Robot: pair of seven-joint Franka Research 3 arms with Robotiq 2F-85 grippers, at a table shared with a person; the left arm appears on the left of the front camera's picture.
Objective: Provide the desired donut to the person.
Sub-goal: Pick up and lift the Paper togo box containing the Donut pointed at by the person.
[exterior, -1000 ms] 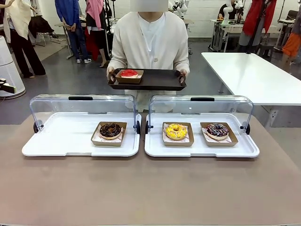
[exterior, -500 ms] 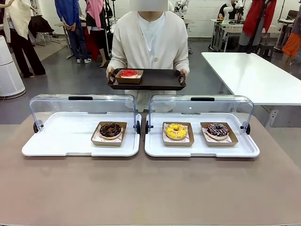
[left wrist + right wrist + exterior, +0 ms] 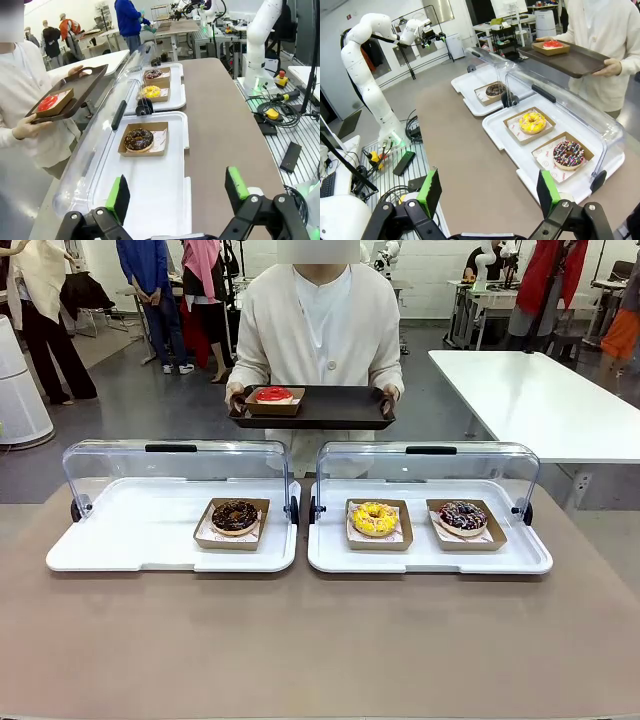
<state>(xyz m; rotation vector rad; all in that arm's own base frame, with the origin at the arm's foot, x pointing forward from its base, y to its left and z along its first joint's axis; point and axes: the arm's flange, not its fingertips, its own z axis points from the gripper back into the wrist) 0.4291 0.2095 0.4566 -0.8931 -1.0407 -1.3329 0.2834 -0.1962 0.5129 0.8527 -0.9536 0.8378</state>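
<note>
Far side: person (image 3: pixel 320 330) in cream cardigan holds dark tray (image 3: pixel 335 410) in both hands. Red-glazed donut (image 3: pixel 273 395) in brown card boat sits at tray's left end. On table (image 3: pixel 320 640), near side: two white display trays, clear lids (image 3: pixel 175 468) raised. Left display tray (image 3: pixel 130 535): chocolate donut (image 3: pixel 235 515), right of middle. Right display tray (image 3: pixel 430 558): yellow-iced donut (image 3: pixel 374 518) left, sprinkled donut (image 3: pixel 462 515) with dark icing right. Left gripper (image 3: pixel 177 191), right gripper (image 3: pixel 488 191): jaws spread wide, nothing held.
</note>
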